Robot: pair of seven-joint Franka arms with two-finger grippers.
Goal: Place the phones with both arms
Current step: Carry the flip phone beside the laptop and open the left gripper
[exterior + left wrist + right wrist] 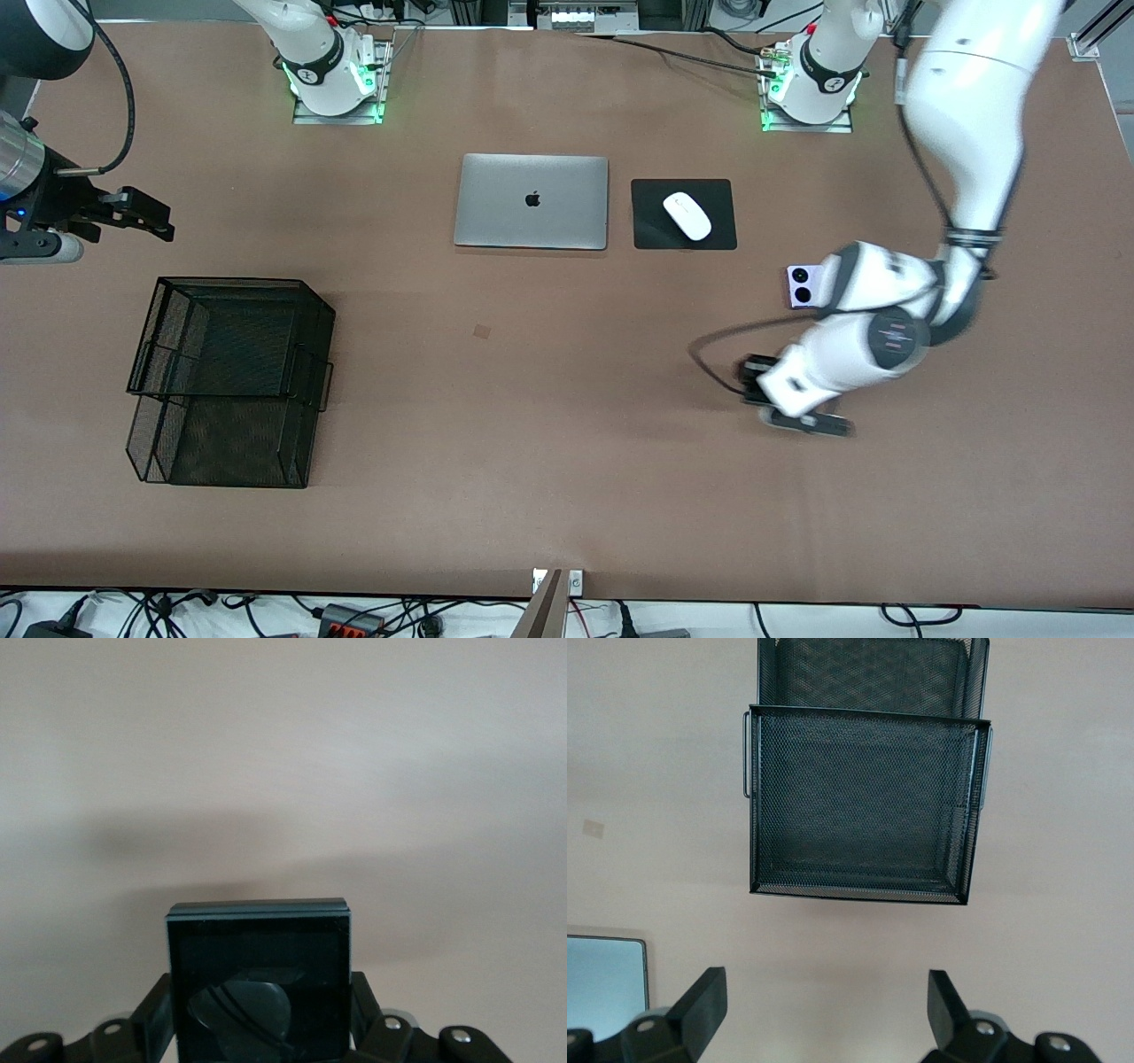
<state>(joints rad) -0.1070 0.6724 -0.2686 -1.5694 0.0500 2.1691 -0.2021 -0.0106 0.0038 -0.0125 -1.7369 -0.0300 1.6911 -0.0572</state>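
My left gripper point(808, 424) is low over the table toward the left arm's end, and its image is blurred. In the left wrist view it point(260, 997) is shut on the long slim black phone point(257, 943), held just above the table with its shadow below. The lilac flip phone point(803, 286) with two black lenses lies on the table, partly covered by the left arm. The long slim black phone is in my left gripper. My right gripper point(152, 217) is open and empty over the right arm's end of the table; it also shows in the right wrist view point(824, 1001).
A black two-tier mesh tray point(239, 282) stands toward the right arm's end and also shows in the right wrist view point(859, 895). A closed silver laptop point(532, 202) and a white mouse point(687, 215) on a black pad point(651, 230) lie near the arm bases.
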